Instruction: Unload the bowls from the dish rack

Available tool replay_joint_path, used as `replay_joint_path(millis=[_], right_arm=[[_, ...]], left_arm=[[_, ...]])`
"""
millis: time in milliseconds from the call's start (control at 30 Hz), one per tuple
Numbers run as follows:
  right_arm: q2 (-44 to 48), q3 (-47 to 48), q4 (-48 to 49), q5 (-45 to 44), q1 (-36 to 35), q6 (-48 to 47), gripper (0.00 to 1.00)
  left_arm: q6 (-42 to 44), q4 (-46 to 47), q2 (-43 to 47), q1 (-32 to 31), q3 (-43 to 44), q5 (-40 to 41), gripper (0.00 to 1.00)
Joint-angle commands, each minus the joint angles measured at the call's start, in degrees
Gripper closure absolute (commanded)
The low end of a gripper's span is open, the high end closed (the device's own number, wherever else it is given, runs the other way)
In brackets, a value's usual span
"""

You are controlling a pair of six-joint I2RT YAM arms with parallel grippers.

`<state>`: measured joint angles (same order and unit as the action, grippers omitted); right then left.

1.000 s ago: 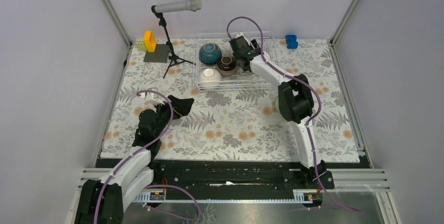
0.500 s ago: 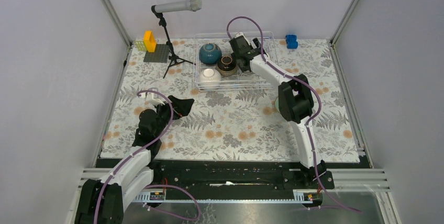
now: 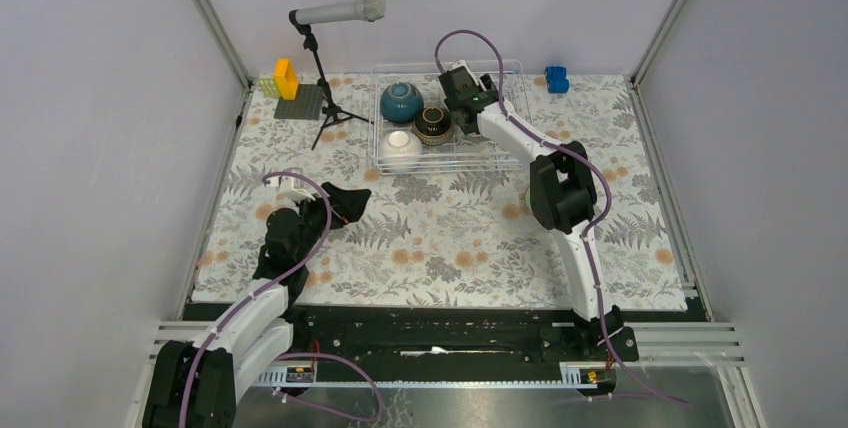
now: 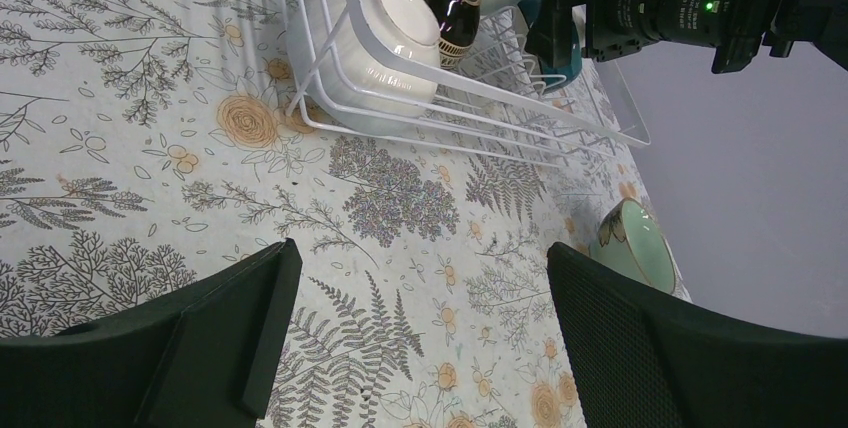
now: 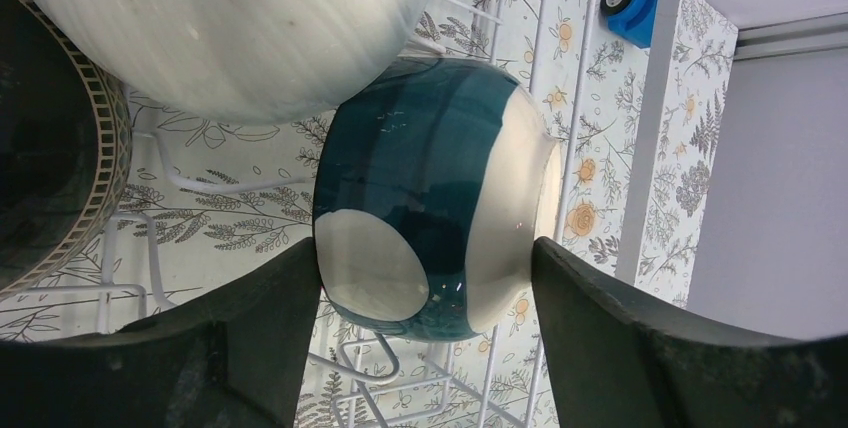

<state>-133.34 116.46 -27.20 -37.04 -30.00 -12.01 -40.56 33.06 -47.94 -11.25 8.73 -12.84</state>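
Note:
The white wire dish rack point(image 3: 500, 153) stands at the back middle. It holds a teal bowl point(image 3: 400, 101), a brown bowl point(image 3: 433, 124) and a white bowl point(image 3: 399, 146). My right gripper point(image 3: 468, 108) reaches into the rack. In the right wrist view its fingers point(image 5: 425, 253) are closed on both sides of a second teal bowl point(image 5: 430, 178), which lies on its side low in the rack. A white bowl point(image 5: 230, 28) sits next to it. My left gripper point(image 3: 345, 206) is open and empty over the mat. A mint bowl point(image 4: 632, 245) stands on the mat.
A microphone on a tripod stand point(image 3: 322, 78) stands left of the rack. A grey baseplate with yellow bricks point(image 3: 298, 100) is at the back left. A blue toy point(image 3: 556, 78) lies right of the rack.
My right gripper has not moved inside the rack. The left arm and the other bowls have not moved.

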Motion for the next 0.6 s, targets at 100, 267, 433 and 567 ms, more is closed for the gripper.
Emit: replay_joint_path(millis=[100, 267, 433, 567], right_arm=[[5.07, -1.89, 1.34, -0.76, -0.10, 1.55, 0.32], [11.53, -7.97, 5.90, -2.17, -0.08, 1.59, 0.38], [17.65, -13.18, 9.14, -0.96, -0.15, 2.13, 0.39], [20.69, -15.09, 9.45, 0.46, -0.33, 2.81, 0.40]], left_arm=[[0.39, 2.53, -0.24, -0.09, 0.50, -0.17, 0.01], [0.45, 2.54, -0.32, -0.09, 0.60, -0.39, 0.01], [0.54, 2.54, -0.60, -0.09, 0.66, -0.47, 0.01], [0.65, 2.77, -0.84, -0.09, 0.76, -0.85, 0.01]])
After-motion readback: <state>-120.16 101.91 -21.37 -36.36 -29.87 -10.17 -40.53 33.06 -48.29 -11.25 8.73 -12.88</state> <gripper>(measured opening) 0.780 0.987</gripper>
